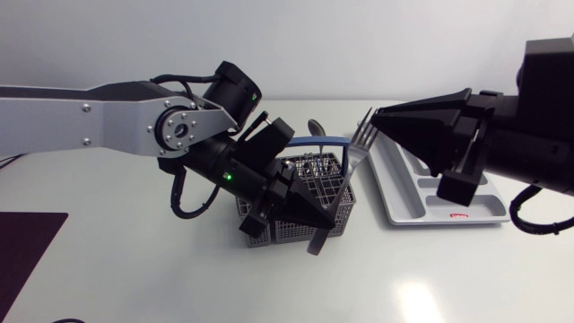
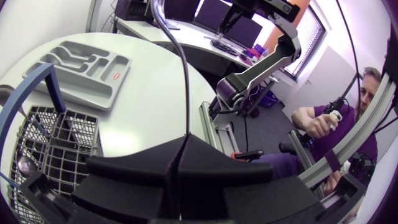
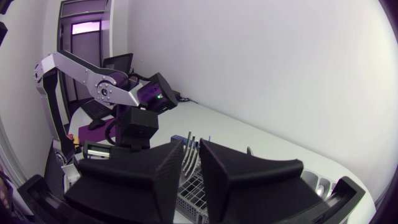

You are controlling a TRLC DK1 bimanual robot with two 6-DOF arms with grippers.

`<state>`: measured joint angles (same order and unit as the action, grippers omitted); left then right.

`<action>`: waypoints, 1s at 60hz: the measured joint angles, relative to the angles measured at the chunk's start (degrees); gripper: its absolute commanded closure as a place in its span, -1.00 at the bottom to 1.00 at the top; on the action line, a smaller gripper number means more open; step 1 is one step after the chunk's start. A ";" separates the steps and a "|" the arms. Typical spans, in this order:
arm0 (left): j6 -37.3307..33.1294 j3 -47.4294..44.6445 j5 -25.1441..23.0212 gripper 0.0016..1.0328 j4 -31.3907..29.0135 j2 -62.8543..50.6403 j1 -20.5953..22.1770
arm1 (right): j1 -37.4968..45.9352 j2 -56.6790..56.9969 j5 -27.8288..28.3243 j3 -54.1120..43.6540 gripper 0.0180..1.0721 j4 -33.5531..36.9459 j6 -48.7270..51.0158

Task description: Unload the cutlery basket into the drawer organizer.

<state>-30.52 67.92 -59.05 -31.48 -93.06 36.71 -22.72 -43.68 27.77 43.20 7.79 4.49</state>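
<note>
My left tool (image 1: 316,218) hangs over the cutlery basket (image 1: 296,233), its fingers closed on the handle of a fork (image 1: 362,136). The fork slants in the air, clear of the basket, tines uppermost. In the left wrist view its handle runs straight out from between the pressed fingers. A spoon (image 1: 316,127) stands in the basket behind the blue handle.

My right tool (image 1: 377,115) is just beside the fork's tines. Its fingers are parted only by a narrow gap and grip nothing that I can see. Under that arm on the tabletop lies the drawer organizer (image 1: 408,202), and the compartments that show look empty.

The unloading seems barely begun: one fork is lifted but not placed, and at least the spoon remains.
</note>
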 measured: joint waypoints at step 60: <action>10.01 -3.50 53.94 0.79 21.29 10.19 13.07 | -0.76 -6.93 -6.99 2.73 -0.61 0.96 -5.42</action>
<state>-20.51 64.42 -5.10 -10.20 -82.87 49.78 -23.49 -50.61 20.78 45.93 8.75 -0.93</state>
